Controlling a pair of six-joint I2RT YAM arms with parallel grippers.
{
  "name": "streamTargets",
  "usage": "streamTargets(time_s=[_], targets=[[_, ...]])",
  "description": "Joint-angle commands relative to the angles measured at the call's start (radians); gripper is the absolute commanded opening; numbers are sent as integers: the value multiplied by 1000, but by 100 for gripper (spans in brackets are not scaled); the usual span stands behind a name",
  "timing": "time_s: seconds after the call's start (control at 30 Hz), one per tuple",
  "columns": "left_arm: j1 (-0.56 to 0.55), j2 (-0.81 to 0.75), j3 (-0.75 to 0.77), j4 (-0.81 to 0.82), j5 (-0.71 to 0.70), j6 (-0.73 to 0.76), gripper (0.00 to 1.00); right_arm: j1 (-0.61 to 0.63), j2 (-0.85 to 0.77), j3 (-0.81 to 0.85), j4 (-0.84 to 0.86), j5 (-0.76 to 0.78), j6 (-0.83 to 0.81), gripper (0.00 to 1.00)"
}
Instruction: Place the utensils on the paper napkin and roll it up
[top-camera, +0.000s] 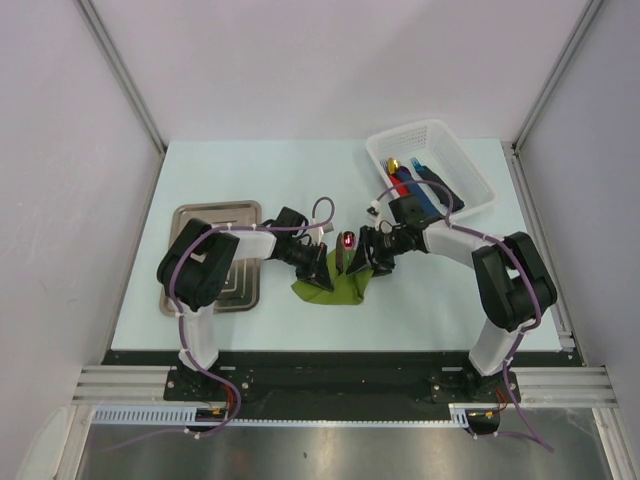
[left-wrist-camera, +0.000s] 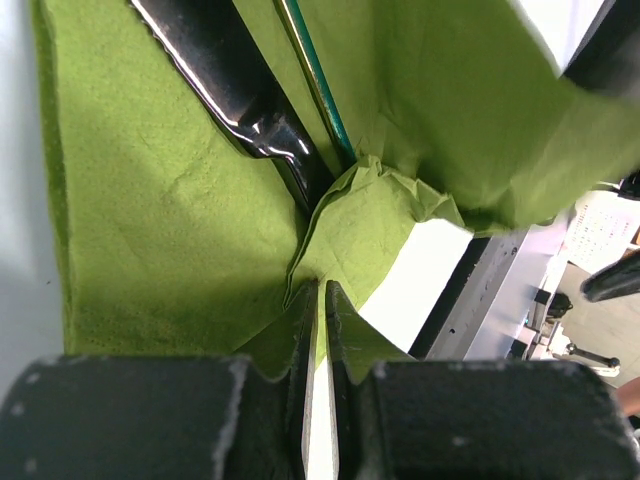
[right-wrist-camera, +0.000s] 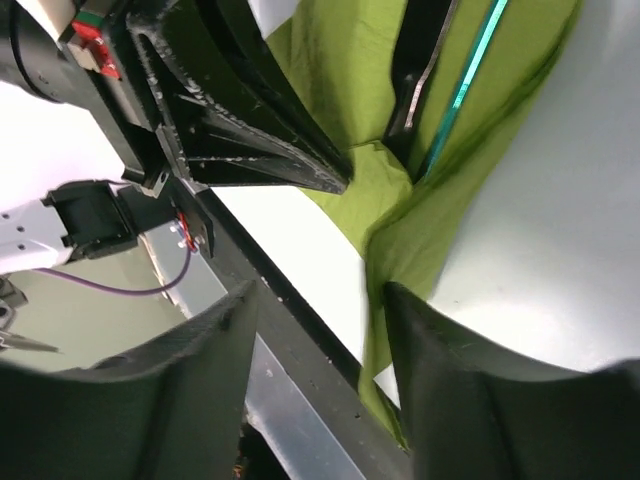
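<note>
Left pincer (left-wrist-camera: 320, 292) nips paper napkin (left-wrist-camera: 150, 210) by utensils (left-wrist-camera: 215, 80); tray (top-camera: 205, 212) beside, basket (top-camera: 462, 165) beyond.

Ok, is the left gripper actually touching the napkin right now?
Touching. The left wrist view shows the left gripper pinching a crumpled fold of the paper napkin, with the creases running straight into its nearly shut fingertips.

The paper napkin (left-wrist-camera: 150, 200) looks matt and fibrous, the utensils (left-wrist-camera: 215, 70) glossy, the tray (top-camera: 200, 215) brushed metal.

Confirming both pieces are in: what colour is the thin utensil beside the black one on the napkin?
Teal; the thin utensil shows best in the right wrist view.
</note>
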Motion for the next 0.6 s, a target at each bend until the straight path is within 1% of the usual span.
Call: streamTargets(time_s=[0.0, 0.03, 0.17, 0.2, 0.27, 0.57], targets=[[9, -16, 11, 3, -33, 16, 12, 18, 46, 57, -13, 4, -2, 51], [11, -16, 11, 3, -33, 16, 11, 18, 58, 61, -16, -13, 1, 45], [13, -22, 4, 3, -27, 16, 11, 18, 95, 84, -32, -36, 13, 31], [14, -25, 3, 2, -27, 18, 11, 22, 93, 92, -15, -36, 27, 25], [14, -25, 0, 3, -27, 18, 11, 32, 101, 98, 5, -41, 37, 20], [16, -22, 3, 9, -21, 13, 11, 59, 164, 139, 62, -67, 102, 17]])
